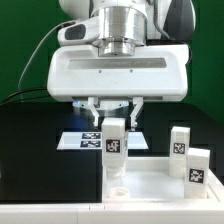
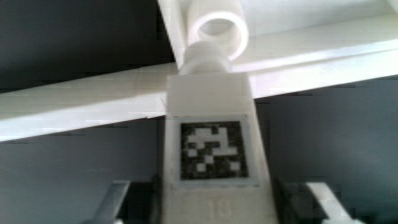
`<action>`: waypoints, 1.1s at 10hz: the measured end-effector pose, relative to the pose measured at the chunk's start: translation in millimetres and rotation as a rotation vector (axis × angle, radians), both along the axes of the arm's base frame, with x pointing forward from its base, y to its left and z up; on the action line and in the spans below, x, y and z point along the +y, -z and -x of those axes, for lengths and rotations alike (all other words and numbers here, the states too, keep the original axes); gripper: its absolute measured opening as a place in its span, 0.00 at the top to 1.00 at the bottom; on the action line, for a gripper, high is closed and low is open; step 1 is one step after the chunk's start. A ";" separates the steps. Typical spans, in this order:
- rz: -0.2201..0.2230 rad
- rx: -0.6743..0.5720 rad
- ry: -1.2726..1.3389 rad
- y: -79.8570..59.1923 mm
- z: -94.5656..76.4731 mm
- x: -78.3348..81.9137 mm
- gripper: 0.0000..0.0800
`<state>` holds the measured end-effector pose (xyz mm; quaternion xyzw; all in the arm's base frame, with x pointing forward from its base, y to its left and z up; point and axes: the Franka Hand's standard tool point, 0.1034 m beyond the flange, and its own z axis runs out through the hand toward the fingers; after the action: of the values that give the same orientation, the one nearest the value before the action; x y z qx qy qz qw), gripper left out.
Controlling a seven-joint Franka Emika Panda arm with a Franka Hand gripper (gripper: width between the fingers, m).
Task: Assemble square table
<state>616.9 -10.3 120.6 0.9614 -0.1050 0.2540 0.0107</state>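
Gripping a white tag-marked leg (image 1: 114, 140) upright, claw (image 1: 112, 122) clenched on its upper part, fingers (image 1: 93, 112) pressing both sides. Hanging directly beneath the claw, leg's lower end hovering at or just above a round corner socket (image 2: 215, 30) of the square tabletop (image 1: 150, 185); contact impossible to confirm. Judging the step: seating this leg into that corner socket. Next calling for lining up over the hole, lowering straight, likely twisting to fix. Standing off to the exterior view's right of the claw, two more legs (image 1: 180, 141), (image 1: 197, 166). Lying behind the claw, marker board (image 1: 84, 138).
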 end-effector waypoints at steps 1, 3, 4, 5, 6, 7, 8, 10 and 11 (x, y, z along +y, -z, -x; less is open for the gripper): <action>0.004 -0.022 0.000 3.9 0.3 3.2 0.64; 0.008 -0.014 -0.002 15.5 0.8 6.7 0.64; 0.010 -0.013 -0.003 18.1 -1.1 7.0 0.64; 0.012 -0.015 -0.005 19.8 -3.7 7.3 0.64; 0.013 -0.014 -0.006 20.8 -4.0 7.2 0.64; 0.014 -0.012 -0.008 23.5 -3.4 8.4 0.64; 0.017 -0.012 -0.010 27.1 -3.5 9.1 0.64; 0.026 -0.021 -0.013 33.7 -2.8 8.2 0.64; 0.035 -0.051 -0.015 34.4 -3.9 9.2 0.64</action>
<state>620.9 -1.1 86.1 0.9550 -0.0935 0.2804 0.0229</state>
